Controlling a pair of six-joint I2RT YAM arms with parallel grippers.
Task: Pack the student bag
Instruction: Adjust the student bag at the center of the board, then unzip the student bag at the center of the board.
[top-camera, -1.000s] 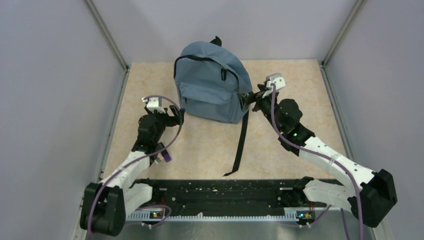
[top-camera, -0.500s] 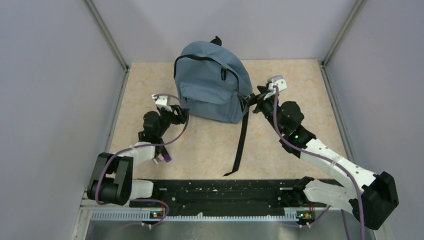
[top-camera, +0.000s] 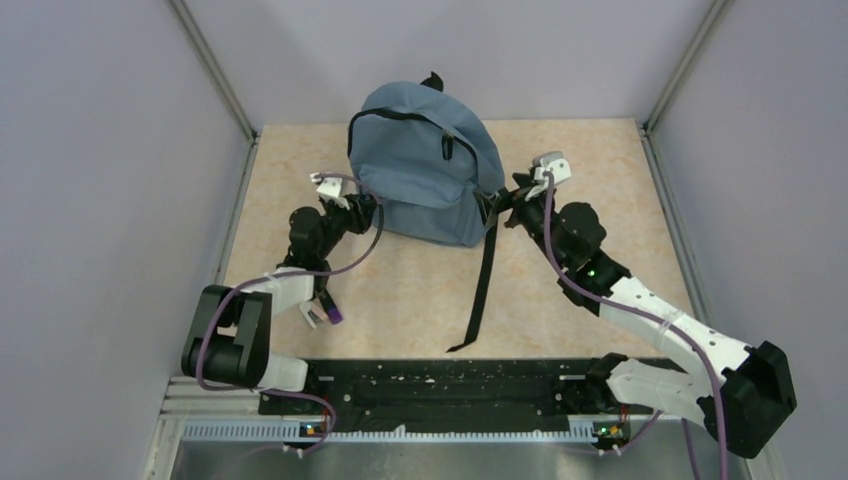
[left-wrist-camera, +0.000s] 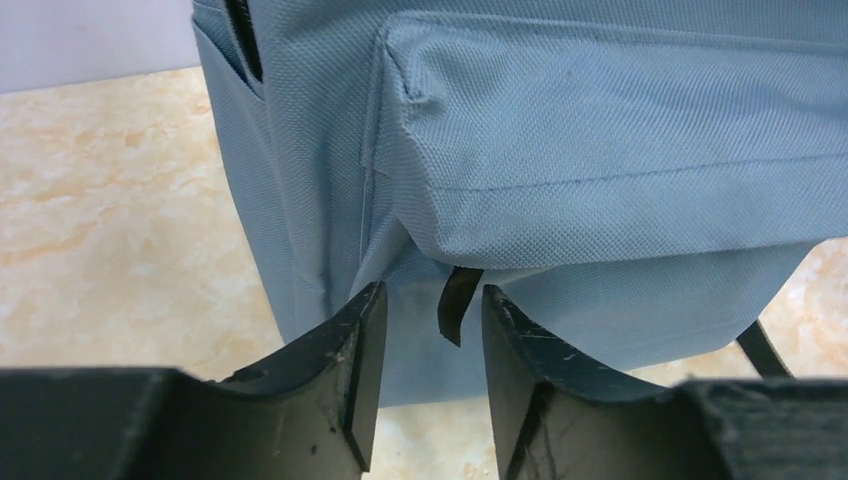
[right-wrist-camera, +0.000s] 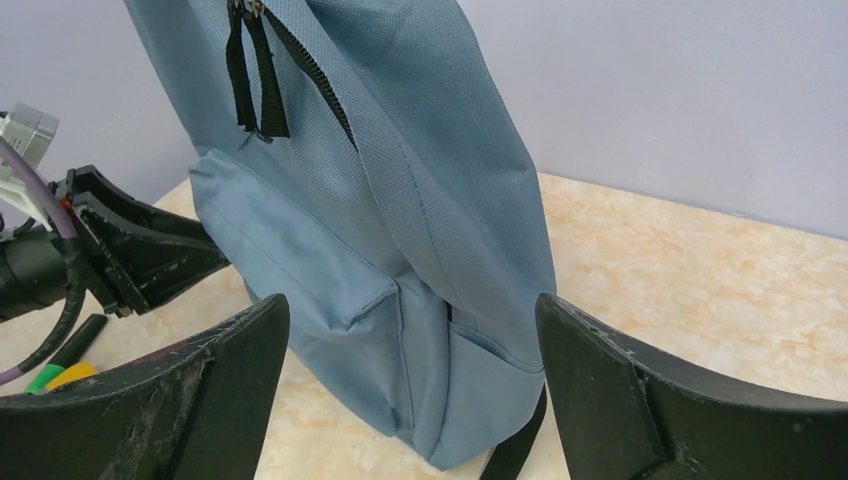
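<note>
Grey-blue student bag (top-camera: 425, 165) upright on a beige table (top-camera: 600, 150), front pocket toward the arms. At the bag's lower left corner, left gripper (left-wrist-camera: 430, 295), fingers narrowly parted either side of a small black tab (left-wrist-camera: 455, 305), not pinching it. Just beside the bag's right side, right gripper (top-camera: 503, 200), spread wide, grasping nothing, the bag's side seam framed between its fingers. From the bag's lower right, a long black strap (top-camera: 485, 290) lying flat toward the arm bases.
</note>
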